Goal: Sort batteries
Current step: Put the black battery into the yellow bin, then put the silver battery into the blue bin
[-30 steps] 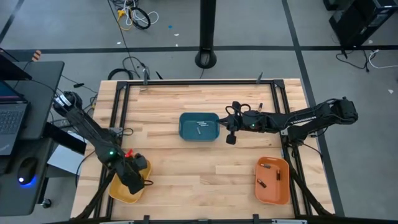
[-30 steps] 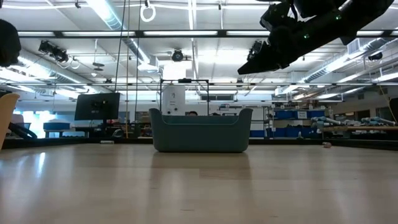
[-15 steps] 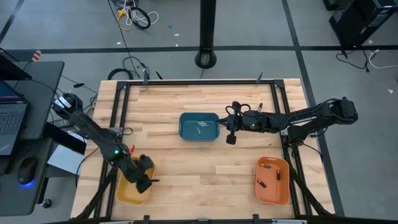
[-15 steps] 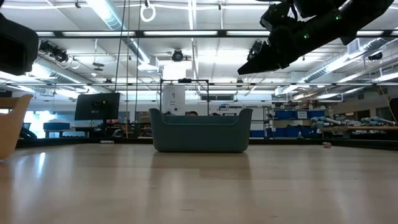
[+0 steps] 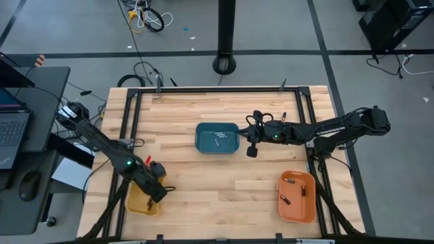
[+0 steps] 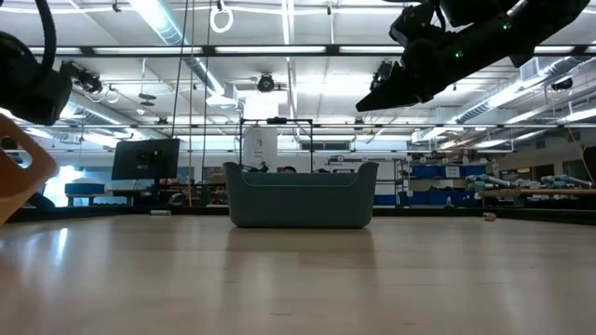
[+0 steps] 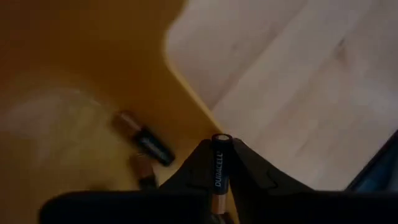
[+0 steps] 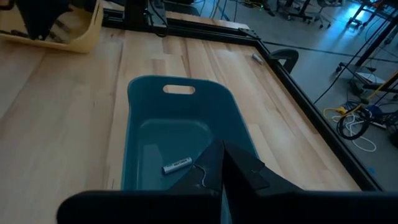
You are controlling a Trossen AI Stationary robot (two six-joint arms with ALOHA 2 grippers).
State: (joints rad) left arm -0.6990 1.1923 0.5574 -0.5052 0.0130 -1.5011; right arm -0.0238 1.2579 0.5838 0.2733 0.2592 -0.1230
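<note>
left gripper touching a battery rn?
Touching. The left wrist view shows the left gripper with its fingers pinching a battery on both sides, above the yellow tray.

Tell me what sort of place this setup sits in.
Probably a robotics lab or workshop: ceiling strip lights over shelving with blue bins, a monitor, loose floor cables, and a framed wooden table.

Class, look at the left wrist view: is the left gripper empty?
No: the left gripper is shut on a Duracell battery, held over the yellow tray.
</note>
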